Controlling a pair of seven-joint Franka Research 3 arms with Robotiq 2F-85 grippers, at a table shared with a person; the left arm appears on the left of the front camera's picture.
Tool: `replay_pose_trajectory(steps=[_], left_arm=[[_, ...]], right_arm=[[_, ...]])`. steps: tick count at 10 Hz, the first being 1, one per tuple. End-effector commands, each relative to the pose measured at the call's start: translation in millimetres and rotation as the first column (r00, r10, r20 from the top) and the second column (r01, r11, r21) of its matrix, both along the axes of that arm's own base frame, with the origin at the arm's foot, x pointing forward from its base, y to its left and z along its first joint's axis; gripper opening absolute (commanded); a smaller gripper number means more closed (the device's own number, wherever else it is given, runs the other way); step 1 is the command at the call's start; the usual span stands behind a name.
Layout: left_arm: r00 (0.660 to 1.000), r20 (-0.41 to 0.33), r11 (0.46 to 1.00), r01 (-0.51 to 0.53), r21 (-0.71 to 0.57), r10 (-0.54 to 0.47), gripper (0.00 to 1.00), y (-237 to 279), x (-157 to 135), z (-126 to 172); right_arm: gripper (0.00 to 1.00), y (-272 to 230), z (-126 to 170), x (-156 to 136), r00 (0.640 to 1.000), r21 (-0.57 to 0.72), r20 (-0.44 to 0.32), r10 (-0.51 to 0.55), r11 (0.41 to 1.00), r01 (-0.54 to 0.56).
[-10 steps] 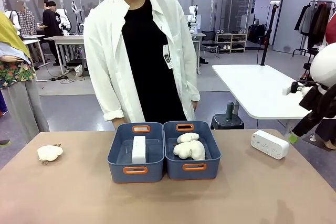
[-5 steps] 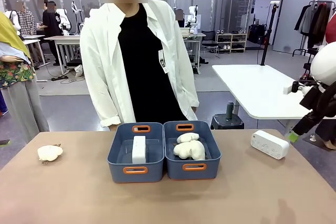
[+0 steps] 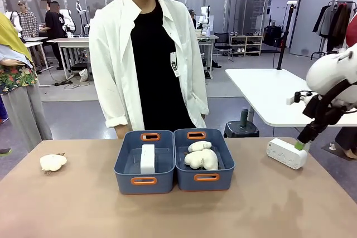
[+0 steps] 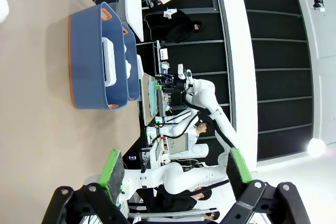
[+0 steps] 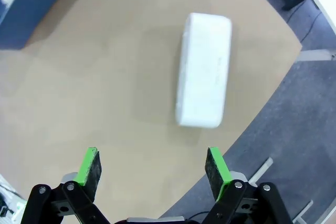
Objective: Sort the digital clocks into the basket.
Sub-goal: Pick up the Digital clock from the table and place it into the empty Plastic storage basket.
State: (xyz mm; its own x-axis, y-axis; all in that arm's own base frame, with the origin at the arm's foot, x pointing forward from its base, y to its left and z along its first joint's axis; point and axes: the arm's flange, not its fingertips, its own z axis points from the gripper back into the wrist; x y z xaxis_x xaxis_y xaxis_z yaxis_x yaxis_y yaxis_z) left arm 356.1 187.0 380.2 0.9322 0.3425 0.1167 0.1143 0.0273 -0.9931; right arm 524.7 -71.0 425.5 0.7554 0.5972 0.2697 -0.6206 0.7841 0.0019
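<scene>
One white digital clock (image 3: 147, 158) stands on edge inside the left blue-grey basket (image 3: 128, 172). The second clock (image 3: 286, 153) stands on a long side on the table near its right edge. My right gripper (image 3: 303, 145) hangs just above that clock's right end. In the right wrist view the clock (image 5: 205, 69) lies ahead of the open right gripper (image 5: 152, 167), with nothing between its green pads (image 5: 89, 165). In the left wrist view my left gripper (image 4: 174, 169) is open and empty, far from the basket (image 4: 86, 56) that holds the clock (image 4: 108, 61).
The twin bin (image 3: 220, 168) on the right holds fluffy cream plush lumps (image 3: 201, 157). Another plush lump (image 3: 53, 162) lies on the table's left side. A person in a white shirt (image 3: 111, 65) stands close behind the bins. The table's right edge (image 5: 252, 124) runs just beside the loose clock.
My right arm has swung in from the right and come down over the clock on the table. The person has shifted slightly. The clocks and bins have not moved.
</scene>
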Motion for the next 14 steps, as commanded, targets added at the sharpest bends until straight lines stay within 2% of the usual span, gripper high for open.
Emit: replay_pose_trajectory(steps=[1, 4, 10, 11, 14], left_arm=[[1.000, 0.009, 1.000, 0.008, 0.004, -0.008, 1.00, 2, -4, 1], [1.000, 0.009, 1.000, 0.008, 0.004, -0.008, 1.00, 2, -4, 1], [1.000, 0.009, 1.000, 0.008, 0.004, -0.008, 1.00, 2, -4, 1], [1.000, 0.009, 1.000, 0.008, 0.004, -0.008, 1.00, 2, -4, 1], [1.000, 0.009, 1.000, 0.008, 0.004, -0.008, 1.00, 2, -4, 1]], right_arm=[[1.00, -5, -11, 36, 0.999, -0.059, 0.016, -0.048, 0.997, 0.049], [1.00, -8, -41, 66, 0.996, -0.072, 0.022, -0.083, 0.994, 0.085], [1.00, 14, -86, 96, 0.991, -0.086, -0.088, -0.101, 0.992, 0.093], [0.90, 17, -90, 95, 0.990, -0.087, -0.122, -0.072, 0.994, 0.062], [0.02, 13, -95, 94, 0.987, -0.102, -0.144, -0.078, 0.993, 0.063]])
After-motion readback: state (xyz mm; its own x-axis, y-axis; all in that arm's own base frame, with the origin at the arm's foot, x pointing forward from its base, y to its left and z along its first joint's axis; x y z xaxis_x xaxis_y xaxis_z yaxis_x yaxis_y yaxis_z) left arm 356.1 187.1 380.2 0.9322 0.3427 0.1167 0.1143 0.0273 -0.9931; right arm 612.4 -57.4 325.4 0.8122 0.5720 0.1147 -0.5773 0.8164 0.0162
